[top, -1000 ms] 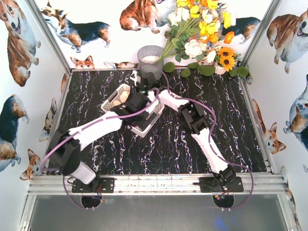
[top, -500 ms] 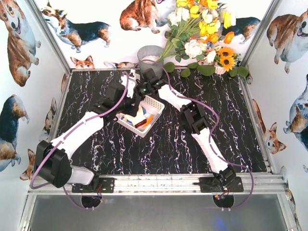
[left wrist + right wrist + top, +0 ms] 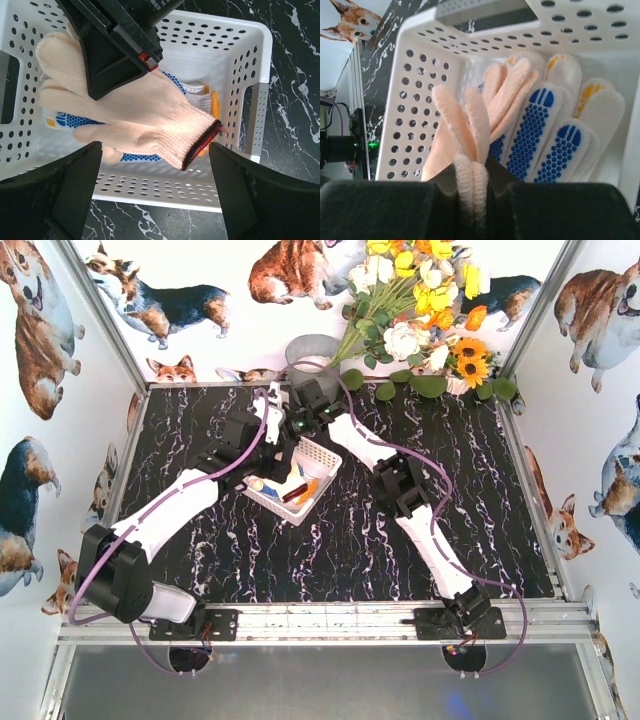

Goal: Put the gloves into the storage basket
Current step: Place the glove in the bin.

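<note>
The white perforated storage basket [image 3: 318, 455] stands on the black marble table, left of centre. My right gripper [image 3: 472, 185] is shut on the fingers of a cream glove [image 3: 470, 120] and holds it over the basket's inside. In the left wrist view the cream glove [image 3: 145, 110], with a red-and-black cuff, hangs from the right gripper [image 3: 150, 67] above white gloves with blue dots [image 3: 60, 120]. More blue-dotted gloves [image 3: 540, 125] and an orange-dotted glove [image 3: 592, 92] lie in the basket. My left gripper [image 3: 155, 195] is open and empty above the basket's near wall [image 3: 150, 185].
A grey metal bucket [image 3: 312, 352] stands at the back behind the basket. A bouquet of flowers [image 3: 420, 310] fills the back right corner. Printed walls close in the table on three sides.
My left arm has risen a little and shifted slightly, staying over the basket. The right gripper stays at the basket's far end holding the cream glove.
</note>
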